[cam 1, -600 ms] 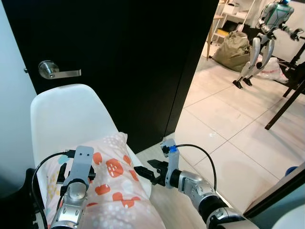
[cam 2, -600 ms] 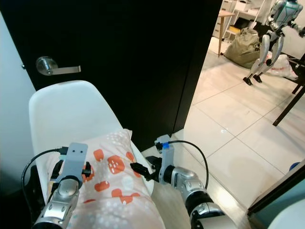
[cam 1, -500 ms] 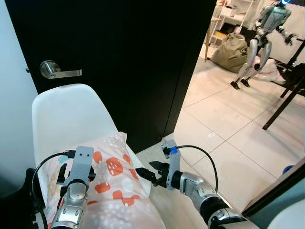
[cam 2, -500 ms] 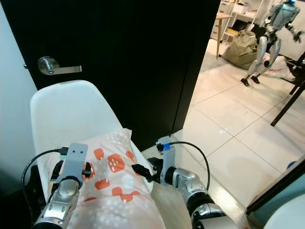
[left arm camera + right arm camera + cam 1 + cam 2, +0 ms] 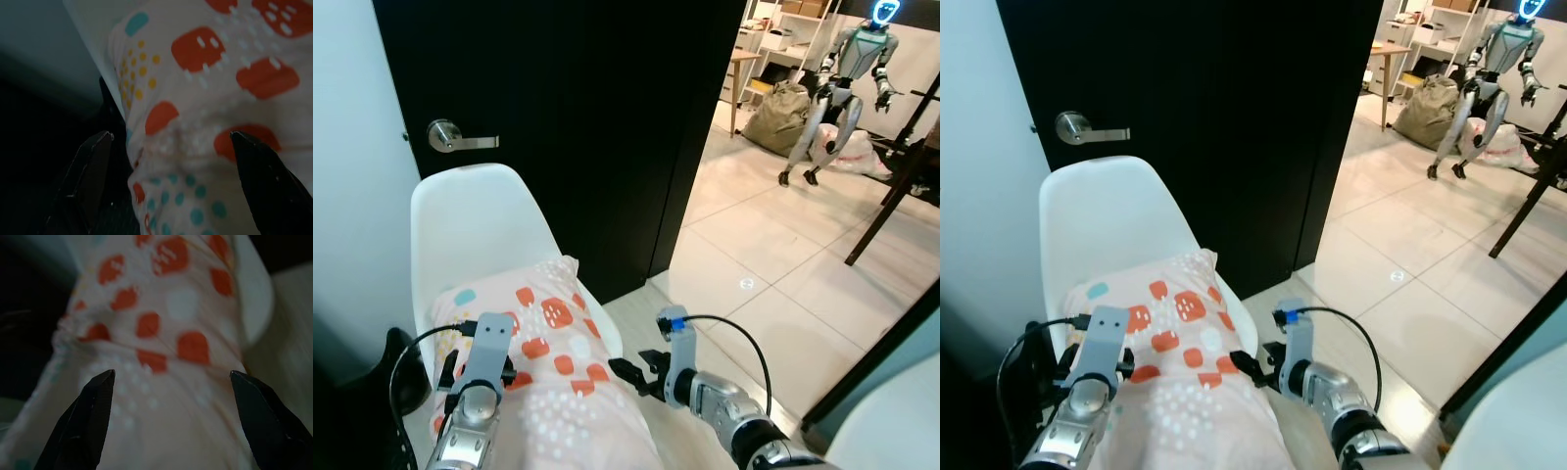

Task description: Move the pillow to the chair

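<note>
Tools spread, flanking pillow.

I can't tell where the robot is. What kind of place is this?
Probably a home or flat used for testing robots: a black door, a white chair holding a pillow, and another robot on a tiled floor.

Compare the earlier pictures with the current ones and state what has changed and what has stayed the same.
The camera has shifted, so the whole picture moved. Both claws have drawn back a little from the pillow: the left claw at its left edge, the right claw beside its right side. More of the pillow's far end now shows on the chair. Both claws stay open, and the pillow still lies on the seat.
</note>
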Controlling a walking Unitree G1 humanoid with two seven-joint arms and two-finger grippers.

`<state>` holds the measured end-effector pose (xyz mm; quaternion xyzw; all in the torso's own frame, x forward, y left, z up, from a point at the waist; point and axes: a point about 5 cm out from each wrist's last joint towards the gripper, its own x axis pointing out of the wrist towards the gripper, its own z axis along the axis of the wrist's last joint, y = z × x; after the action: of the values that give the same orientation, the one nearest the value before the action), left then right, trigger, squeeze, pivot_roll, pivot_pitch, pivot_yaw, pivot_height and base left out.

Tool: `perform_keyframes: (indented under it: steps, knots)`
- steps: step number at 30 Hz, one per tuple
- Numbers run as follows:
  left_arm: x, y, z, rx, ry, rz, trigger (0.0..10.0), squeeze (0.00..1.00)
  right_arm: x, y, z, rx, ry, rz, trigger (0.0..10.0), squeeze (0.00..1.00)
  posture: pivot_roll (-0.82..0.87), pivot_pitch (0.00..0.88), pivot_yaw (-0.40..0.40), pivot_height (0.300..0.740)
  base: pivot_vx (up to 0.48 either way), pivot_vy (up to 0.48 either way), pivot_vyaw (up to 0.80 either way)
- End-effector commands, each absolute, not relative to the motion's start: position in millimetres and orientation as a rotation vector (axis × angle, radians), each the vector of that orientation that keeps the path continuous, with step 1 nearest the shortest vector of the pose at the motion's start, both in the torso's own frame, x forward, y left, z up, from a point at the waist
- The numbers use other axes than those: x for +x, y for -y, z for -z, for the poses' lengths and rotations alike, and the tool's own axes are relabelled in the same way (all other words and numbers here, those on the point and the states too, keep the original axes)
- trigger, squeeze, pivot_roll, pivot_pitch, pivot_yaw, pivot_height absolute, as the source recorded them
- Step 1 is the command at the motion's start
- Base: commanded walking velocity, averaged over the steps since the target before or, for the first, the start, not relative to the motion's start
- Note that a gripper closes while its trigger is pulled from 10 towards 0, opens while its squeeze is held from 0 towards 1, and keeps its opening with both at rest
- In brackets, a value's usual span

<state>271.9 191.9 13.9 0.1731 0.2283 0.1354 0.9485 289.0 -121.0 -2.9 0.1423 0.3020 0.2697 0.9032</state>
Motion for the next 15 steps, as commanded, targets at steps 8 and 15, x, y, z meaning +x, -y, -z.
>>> perform_keyframes:
  steps: [8,15]
  knots:
    - [265,-185,1,0.362,-0.513,-0.243,10.0,0.0,270,145,25,0.287,-0.702,-0.378,10.0,0.0,0.16,0.0,-0.126,0.74,-0.287,0.0,0.0]
    - [261,-184,9,0.367,-0.539,-0.229,10.0,0.0,248,154,44,0.252,-0.791,-0.3,10.0,0.0,0.16,0.0,-0.122,0.74,-0.302,0.0,0.0]
